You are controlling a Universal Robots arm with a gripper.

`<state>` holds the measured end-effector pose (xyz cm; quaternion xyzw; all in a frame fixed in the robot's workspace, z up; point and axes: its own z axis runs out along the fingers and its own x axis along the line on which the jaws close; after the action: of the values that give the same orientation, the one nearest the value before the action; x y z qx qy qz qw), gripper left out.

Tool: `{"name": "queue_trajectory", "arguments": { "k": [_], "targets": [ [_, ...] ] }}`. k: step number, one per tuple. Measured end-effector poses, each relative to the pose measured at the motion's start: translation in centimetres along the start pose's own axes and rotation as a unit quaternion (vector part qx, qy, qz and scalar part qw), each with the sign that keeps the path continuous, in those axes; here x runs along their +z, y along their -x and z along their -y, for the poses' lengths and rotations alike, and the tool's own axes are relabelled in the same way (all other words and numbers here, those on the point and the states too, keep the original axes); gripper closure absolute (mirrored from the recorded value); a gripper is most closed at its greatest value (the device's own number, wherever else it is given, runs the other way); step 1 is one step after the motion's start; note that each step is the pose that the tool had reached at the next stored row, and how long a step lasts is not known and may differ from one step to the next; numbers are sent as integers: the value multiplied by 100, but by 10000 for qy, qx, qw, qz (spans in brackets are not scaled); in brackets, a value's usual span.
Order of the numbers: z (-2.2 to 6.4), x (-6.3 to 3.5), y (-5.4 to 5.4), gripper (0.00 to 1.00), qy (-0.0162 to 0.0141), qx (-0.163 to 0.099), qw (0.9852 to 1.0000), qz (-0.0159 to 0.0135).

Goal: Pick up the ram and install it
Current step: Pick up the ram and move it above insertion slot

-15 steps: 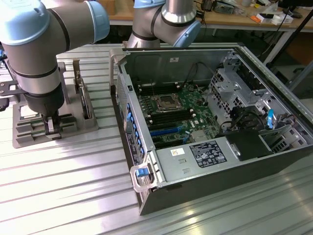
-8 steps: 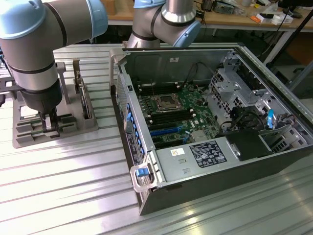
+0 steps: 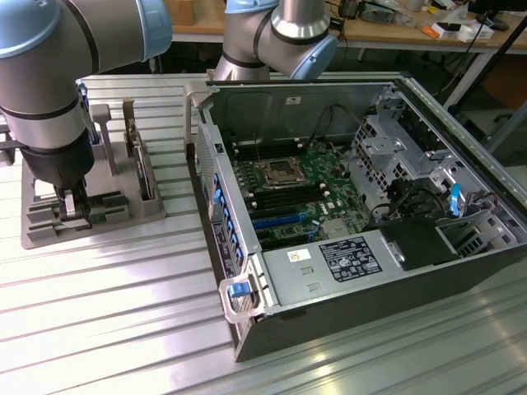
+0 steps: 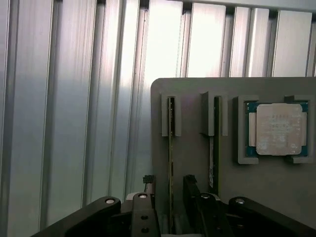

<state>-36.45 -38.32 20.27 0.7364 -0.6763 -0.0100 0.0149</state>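
Observation:
The ram (image 4: 171, 143) is a thin green stick standing on edge in a slot of the grey holder tray (image 4: 192, 163). My gripper (image 4: 169, 186) is open and straddles the ram's near end, with a dark finger (image 4: 148, 185) on one side and the other on the far side, a small gap at each. In the exterior view the gripper (image 3: 72, 206) reaches down into the tray (image 3: 123, 218) at the exterior view's left. A second stick (image 4: 214, 148) stands in the neighbouring slot.
A square silver processor chip (image 4: 279, 129) lies in a pocket of the tray. A flat drive (image 3: 145, 169) stands on edge in it. The open computer case (image 3: 247, 329) with its motherboard (image 3: 296, 193) and memory slots (image 3: 276, 220) is at the exterior view's right, on a ribbed metal table (image 3: 107, 313).

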Motion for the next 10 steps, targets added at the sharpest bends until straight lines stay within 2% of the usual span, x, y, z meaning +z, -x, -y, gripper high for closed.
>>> {"name": "queue_trajectory", "arguments": {
  "k": [3, 10],
  "targets": [
    [-29, -2, 3, 64, -3, 0, 10000, 20],
    [-42, -60, 3, 64, -5, -1, 10000, 29]
  ]
}}
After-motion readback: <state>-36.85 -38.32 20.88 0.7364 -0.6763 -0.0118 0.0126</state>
